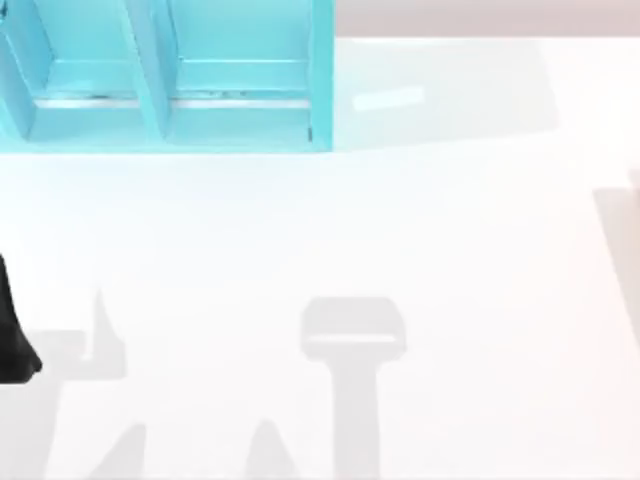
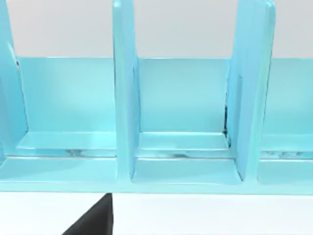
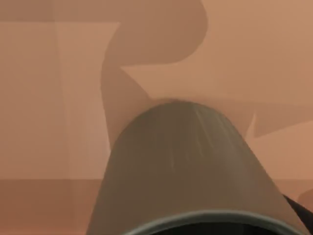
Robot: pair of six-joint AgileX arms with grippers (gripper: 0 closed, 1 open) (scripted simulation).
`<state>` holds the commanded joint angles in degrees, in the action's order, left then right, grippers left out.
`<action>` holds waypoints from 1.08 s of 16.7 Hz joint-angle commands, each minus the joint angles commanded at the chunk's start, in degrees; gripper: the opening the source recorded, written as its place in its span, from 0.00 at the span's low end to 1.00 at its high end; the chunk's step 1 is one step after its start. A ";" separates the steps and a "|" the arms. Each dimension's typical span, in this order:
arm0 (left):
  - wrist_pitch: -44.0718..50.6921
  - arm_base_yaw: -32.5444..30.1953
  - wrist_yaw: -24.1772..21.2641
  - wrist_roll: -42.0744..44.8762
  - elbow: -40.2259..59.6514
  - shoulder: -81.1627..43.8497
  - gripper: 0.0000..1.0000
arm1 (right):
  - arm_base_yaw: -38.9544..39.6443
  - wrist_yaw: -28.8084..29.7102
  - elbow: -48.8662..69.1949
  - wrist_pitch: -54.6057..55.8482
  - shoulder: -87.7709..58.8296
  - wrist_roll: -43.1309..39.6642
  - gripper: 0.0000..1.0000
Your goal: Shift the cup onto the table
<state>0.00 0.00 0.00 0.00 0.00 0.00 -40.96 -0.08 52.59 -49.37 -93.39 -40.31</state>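
White table (image 1: 450, 250) open | turquoise shelf (image 1: 170, 80) far-left edge

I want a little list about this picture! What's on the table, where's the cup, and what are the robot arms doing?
table: broad white surface, with grey shadows on it
shelf: turquoise-blue unit with compartments at the far left of the table; the compartments in view look empty
cup: a greyish cup seen close up in the right wrist view, against a brownish surface
left arm: a dark part at the table's left edge
right arm: near the cup, going by its wrist view
cup on white table: not seen there
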 joint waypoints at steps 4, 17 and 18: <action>0.00 0.00 0.00 0.00 0.00 0.00 1.00 | 0.00 0.00 0.00 0.00 0.00 0.00 0.00; 0.00 0.00 0.00 0.00 0.00 0.00 1.00 | 14.72 0.07 5.61 -18.54 11.40 14.09 0.00; 0.00 0.00 0.00 0.00 0.00 0.00 1.00 | 16.73 0.08 6.35 -21.04 13.25 16.35 0.00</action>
<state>0.00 0.00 0.00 0.00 0.00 0.00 -24.22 0.00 58.94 -70.41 -80.14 -23.96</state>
